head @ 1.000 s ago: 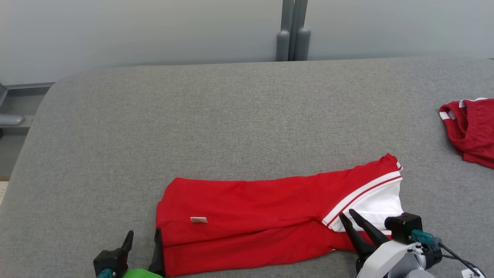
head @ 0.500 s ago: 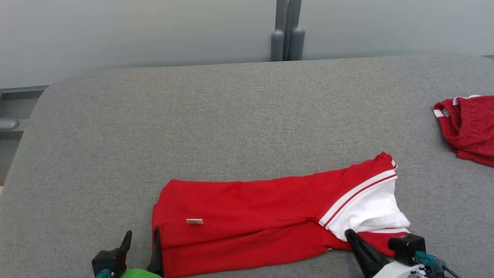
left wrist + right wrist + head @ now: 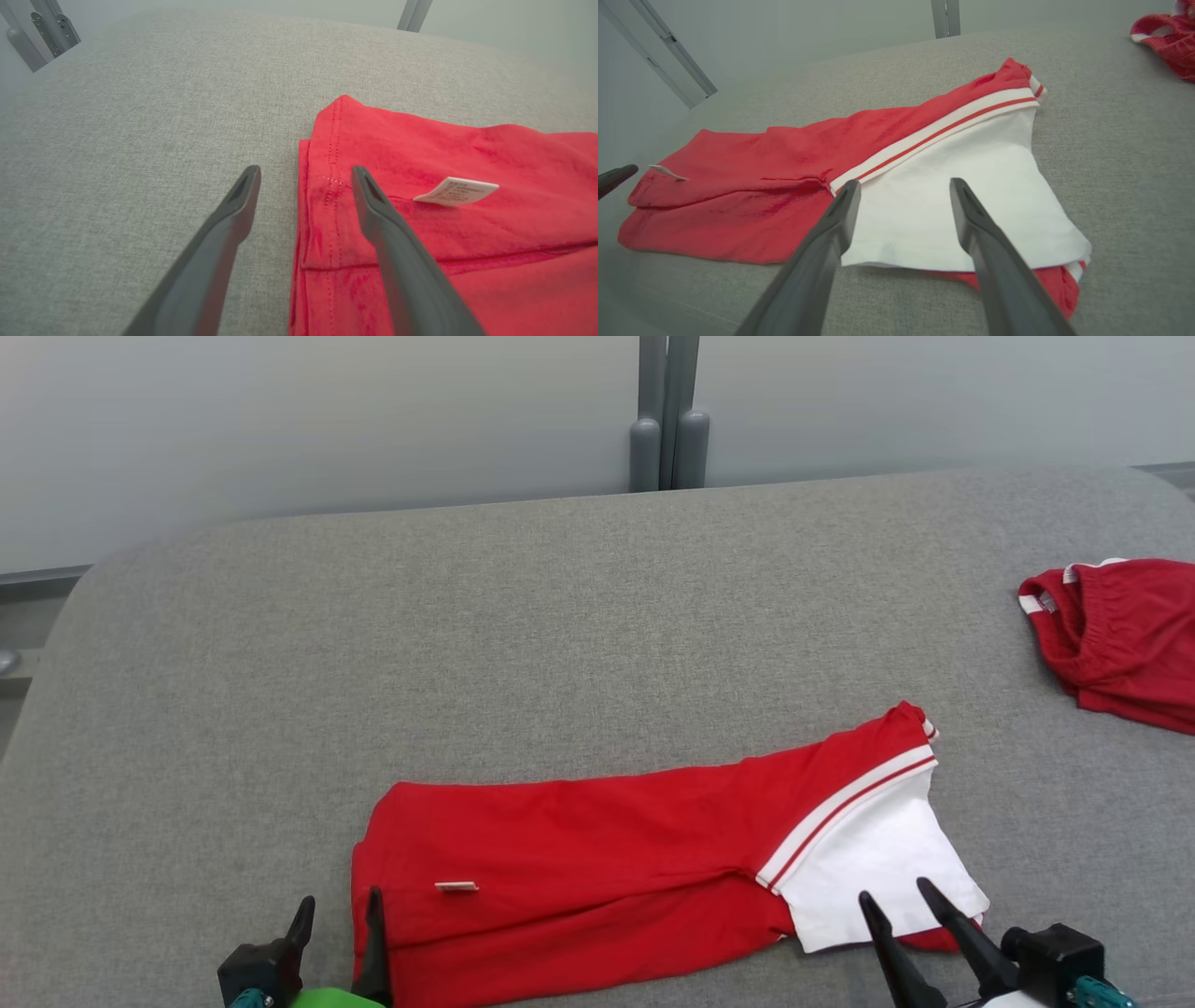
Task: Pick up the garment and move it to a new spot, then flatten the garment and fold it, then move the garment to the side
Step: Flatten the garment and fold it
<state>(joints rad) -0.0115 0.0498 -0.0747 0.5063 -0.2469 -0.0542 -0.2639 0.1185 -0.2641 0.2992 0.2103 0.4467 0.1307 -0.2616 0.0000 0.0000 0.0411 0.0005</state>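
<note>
The garment (image 3: 597, 859) lies on the near part of the gray fabric bench (image 3: 560, 616), stretched from my left to my right, close to the front edge. It is folded along its length into one long band, and most of it is bright red with a few soft wrinkles. On the near side one red layer lies over another, so a long fold line runs through it. At my right end there is a white panel (image 3: 868, 868), bordered by a white band with one thin red stripe, and a little red cloth shows under its near corner. Close to the left end a small white label (image 3: 456, 887) lies on the red cloth, and the left hem has a row of stitches. My left gripper (image 3: 342, 897) is spread and holds nothing; one finger is over the bare bench and the other over the left hem, though I cannot say surely if it touches the cloth. My right gripper (image 3: 893, 889) is also spread and empty, with both fingers above the near part of the white panel. Another red garment (image 3: 1120, 635) with white trim lies crumpled at the far right edge, well apart from the first.
</note>
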